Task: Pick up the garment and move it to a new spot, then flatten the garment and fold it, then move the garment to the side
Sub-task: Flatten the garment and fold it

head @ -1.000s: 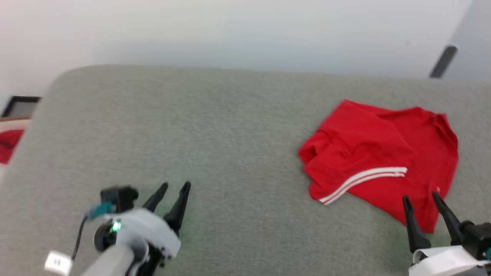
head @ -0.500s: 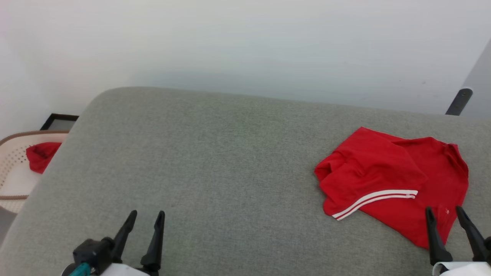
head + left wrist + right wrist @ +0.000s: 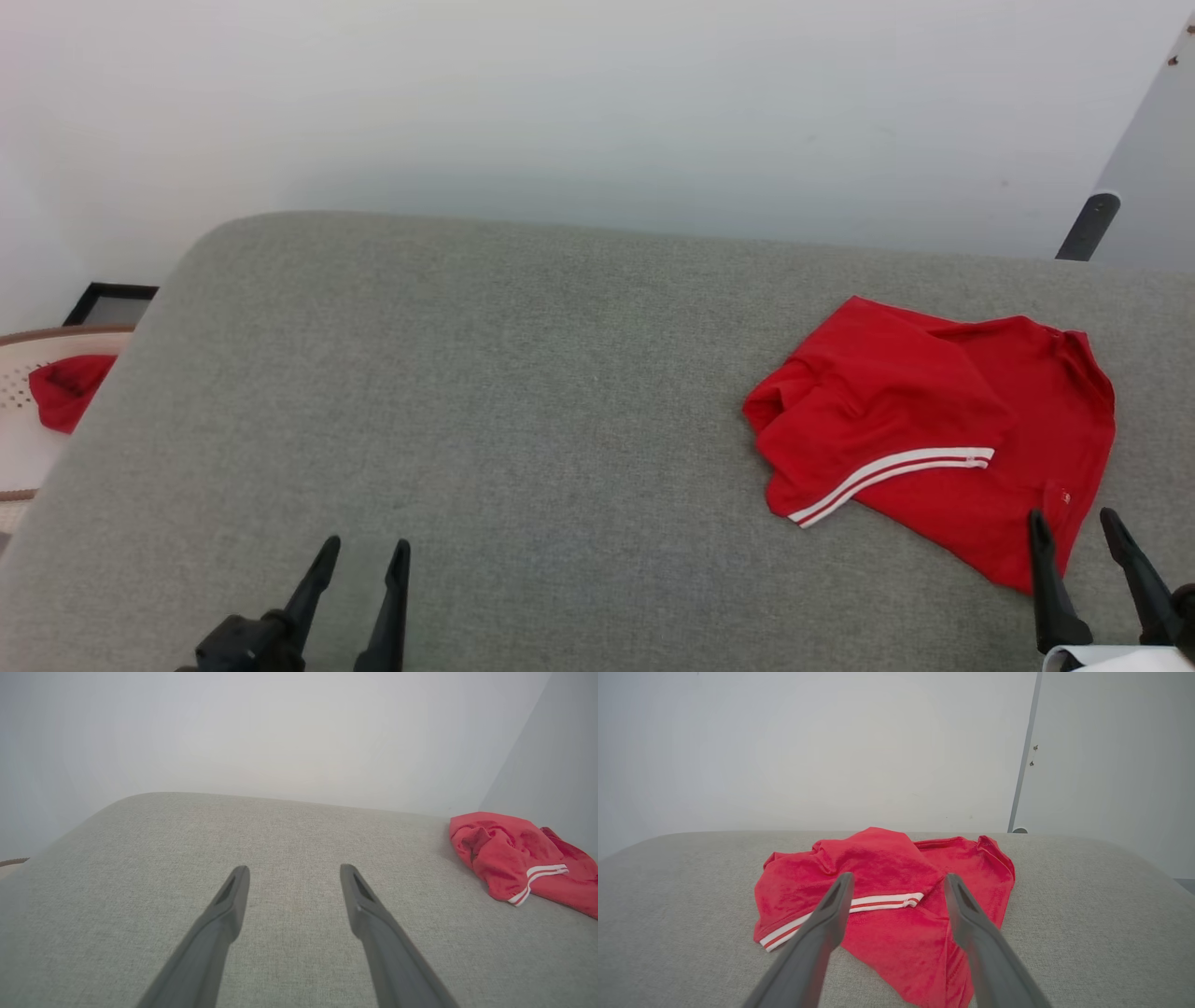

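Two robot hands point forward at the near edge of a grey fabric cushion (image 3: pixel 523 392). Each has two dark fingers, four in all. The left hand (image 3: pixel 366 544) is spread open, holds nothing, and has bare cushion around it. The right hand (image 3: pixel 1071 515) is also spread open and empty. Its inner finger (image 3: pixel 1046 579) overlaps the near corner of the garment (image 3: pixel 896 401); whether it touches the cloth cannot be told.

There is one garment, red and loosely crumpled, lying on the right part of the cushion, well apart from the left hand. Two white stripes (image 3: pixel 887 471) run along one folded edge. Beyond the cushion's left end sits one pale basket (image 3: pixel 19 439) holding one small red cloth (image 3: pixel 65 392). A white wall (image 3: pixel 560 112) stands behind.
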